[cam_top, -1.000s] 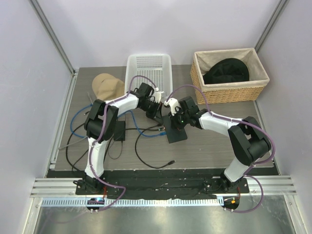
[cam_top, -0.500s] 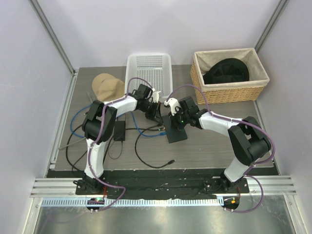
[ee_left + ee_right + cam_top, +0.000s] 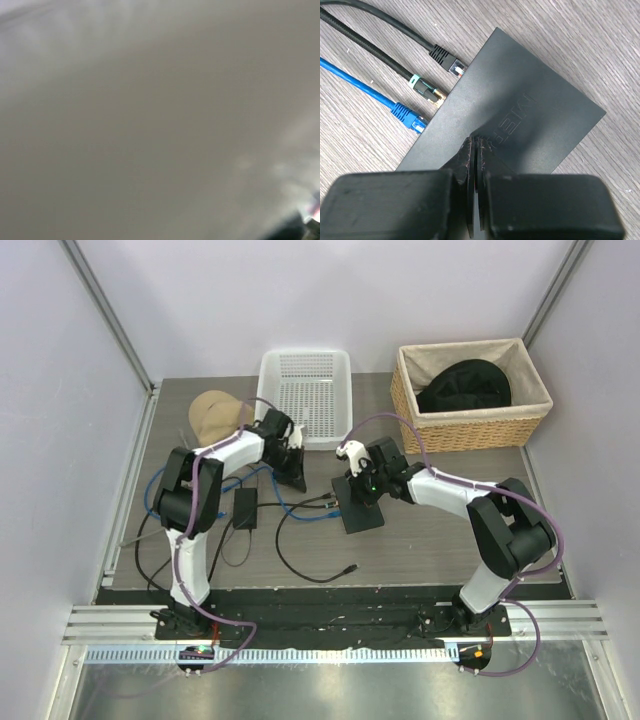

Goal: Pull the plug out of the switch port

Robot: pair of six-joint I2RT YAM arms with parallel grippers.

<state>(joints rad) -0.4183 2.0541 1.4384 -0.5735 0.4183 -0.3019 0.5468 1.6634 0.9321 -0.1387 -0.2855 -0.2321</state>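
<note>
The matte black switch lies mid-worktop, its raised letters (partly hidden) reading NETGE. A black plug, green-collared plug and blue plug sit at its left edge. The right hand, fingers closed together, presses its top. I cannot tell the left hand grip.

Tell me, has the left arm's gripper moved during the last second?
Yes. The left gripper has swung to the left, away from the switch, and now sits nearer the tan cap.

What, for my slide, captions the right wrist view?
Shut right gripper on the switch, three plugs at its edge.
</note>
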